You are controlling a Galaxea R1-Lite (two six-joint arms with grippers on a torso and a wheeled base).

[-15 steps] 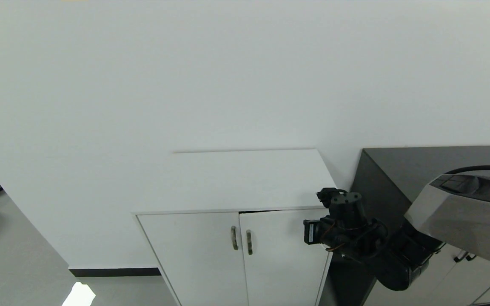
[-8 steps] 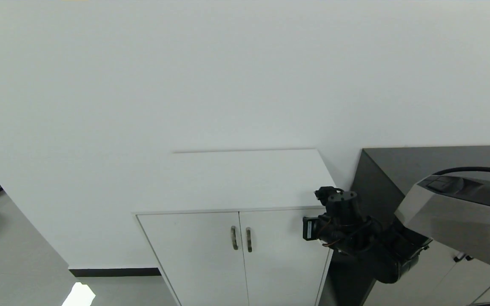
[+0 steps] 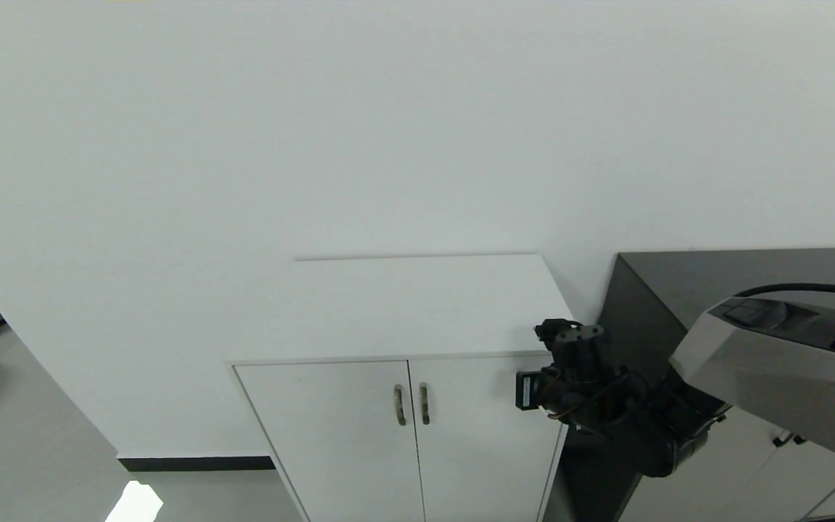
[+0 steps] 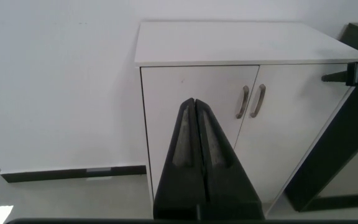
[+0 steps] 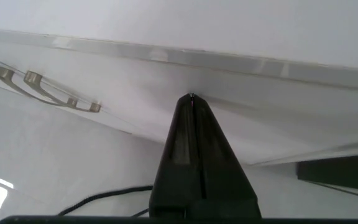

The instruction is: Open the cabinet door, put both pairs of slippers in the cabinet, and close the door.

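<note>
Cabinet door (image 3: 486,435), ajar a second ago, now sits flush by the clenched right claw (image 5: 191,98); left claw (image 4: 194,101) clenched too.

Cabinet (image 3: 417,312): smooth, matt white panels. Door handles (image 3: 399,404): brushed metal with a dull sheen. Dark unit (image 3: 678,279) at right: smooth, matt.

Grey floor (image 3: 26,449), white cabinet (image 3: 417,304) and darker cabinet (image 3: 678,275) side by side on it.

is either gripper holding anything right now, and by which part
Nothing is held. The left gripper is shut empty in front of the cabinet; the right gripper is shut too, its tip near the top of the right door, clear of the handles.
</note>
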